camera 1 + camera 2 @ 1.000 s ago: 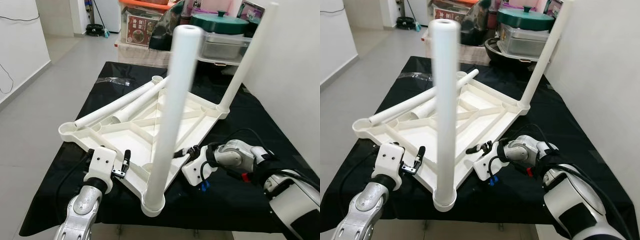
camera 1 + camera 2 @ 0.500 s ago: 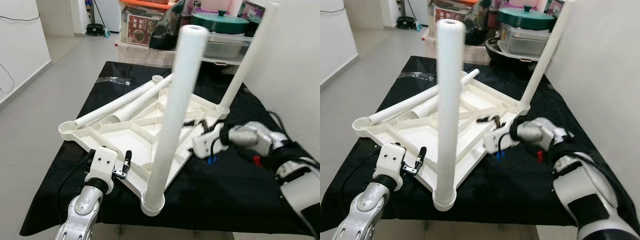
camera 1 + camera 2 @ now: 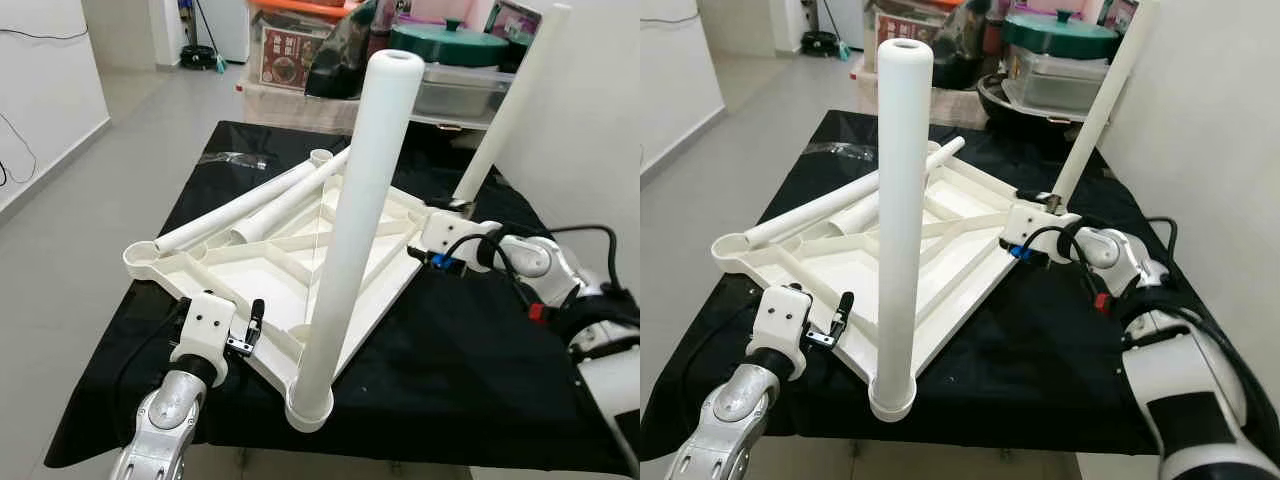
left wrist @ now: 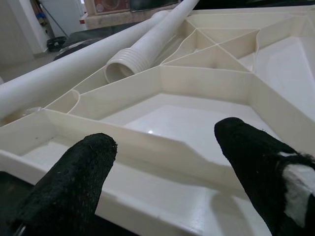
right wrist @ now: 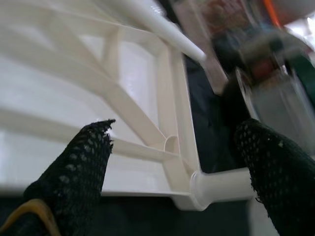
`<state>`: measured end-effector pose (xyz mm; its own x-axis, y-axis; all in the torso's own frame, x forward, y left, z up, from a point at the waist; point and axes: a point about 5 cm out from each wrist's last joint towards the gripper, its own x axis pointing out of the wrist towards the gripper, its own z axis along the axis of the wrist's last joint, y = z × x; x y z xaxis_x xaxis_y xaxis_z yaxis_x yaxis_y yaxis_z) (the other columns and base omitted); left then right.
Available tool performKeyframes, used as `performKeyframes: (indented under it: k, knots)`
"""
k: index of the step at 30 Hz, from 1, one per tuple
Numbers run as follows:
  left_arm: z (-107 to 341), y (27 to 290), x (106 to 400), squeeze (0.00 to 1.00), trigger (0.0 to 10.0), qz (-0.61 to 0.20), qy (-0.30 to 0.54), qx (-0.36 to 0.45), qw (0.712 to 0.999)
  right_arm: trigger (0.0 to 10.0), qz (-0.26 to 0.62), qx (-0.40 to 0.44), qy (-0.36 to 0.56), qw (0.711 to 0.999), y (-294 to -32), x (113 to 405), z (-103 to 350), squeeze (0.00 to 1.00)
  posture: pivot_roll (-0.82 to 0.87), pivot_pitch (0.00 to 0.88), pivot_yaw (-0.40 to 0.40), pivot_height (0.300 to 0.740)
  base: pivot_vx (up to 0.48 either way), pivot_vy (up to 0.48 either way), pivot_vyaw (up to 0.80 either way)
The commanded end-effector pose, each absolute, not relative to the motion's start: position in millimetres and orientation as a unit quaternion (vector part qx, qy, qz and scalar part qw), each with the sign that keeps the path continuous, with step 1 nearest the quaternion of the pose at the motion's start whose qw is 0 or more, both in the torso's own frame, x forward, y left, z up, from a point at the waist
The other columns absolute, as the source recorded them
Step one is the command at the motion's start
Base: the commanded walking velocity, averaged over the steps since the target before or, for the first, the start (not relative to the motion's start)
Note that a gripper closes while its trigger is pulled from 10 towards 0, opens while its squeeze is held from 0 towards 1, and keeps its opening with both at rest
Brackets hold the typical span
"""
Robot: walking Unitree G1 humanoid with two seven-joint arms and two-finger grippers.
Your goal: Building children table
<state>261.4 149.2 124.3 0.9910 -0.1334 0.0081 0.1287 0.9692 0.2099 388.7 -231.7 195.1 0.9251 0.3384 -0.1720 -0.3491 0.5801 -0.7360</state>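
The tabletop lies upside down on the black cloth, ribs up, with two legs already standing: the near leg rises from the corner socket at 6 o'clock, and the far leg leans up from the corner at 2 o'clock. Two loose legs lie across the ribs toward 11 o'clock, beside the bare sockets at 9 and 12 o'clock. The right gripper sits at the 2 o'clock corner, close to the far leg's base; its fingers are spread, with the corner and leg base showing between them and nothing clamped. The left gripper hovers at the tabletop's near rim at 7 o'clock, fingers apart over the rim, holding nothing. The step in hand looks like seating that far leg — it probably goes best if the right gripper closes low on the leg, near the socket, and presses straight along its axis while the left steadies the rim so the tabletop does not slide. Room is tight at 1 to 3 o'clock, where the wall and stacked bins crowd the far leg; the cloth at 4 to 5 o'clock is open, but the near socket sits close to the table's front edge, so any push toward 6 o'clock risks tipping it off.
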Motion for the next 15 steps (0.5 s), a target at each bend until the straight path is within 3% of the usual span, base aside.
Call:
performKeyframes:
  k: [1, 3, 4, 11, 15]
  knots:
    - [124.6, 146.2, 261.3, 0.00, 10.0, -0.074, -0.017, 0.098, 0.992, 10.0, 0.126, -0.306, 0.012, 0.944, -237.9, 388.4, 183.7, 1.00, 0.07, 0.000, -0.141, 0.740, 0.000, 0.000, 0.00]
    - [125.1, 145.9, 261.2, 0.00, 10.0, -0.075, -0.019, 0.097, 0.992, 10.0, 0.111, -0.277, 0.008, 0.954, -236.9, 388.7, 181.7, 1.00, 0.07, 0.000, -0.141, 0.740, 0.000, 0.000, 0.00]
    - [125.8, 145.4, 261.1, 0.00, 10.0, -0.076, -0.021, 0.096, 0.992, 10.0, 0.093, -0.231, 0.008, 0.969, -235.0, 389.2, 178.2, 0.00, 0.07, 0.000, -0.141, 0.740, 0.000, 0.000, 0.00]
    - [127.6, 146.8, 260.7, 0.00, 10.0, -0.077, -0.026, 0.093, 0.992, 10.0, 0.023, -0.099, -0.019, 0.995, -225.7, 388.9, 168.3, 0.00, 0.07, 0.000, -0.138, 0.740, 0.000, 0.000, 0.00]
    - [129.2, 145.8, 259.6, 0.00, 10.0, -0.082, -0.031, 0.088, 0.992, 10.0, -0.070, -0.019, -0.034, 0.997, -228.4, 384.1, 160.5, 0.00, 0.07, 0.000, -0.138, 0.740, 0.000, 0.000, 0.00]
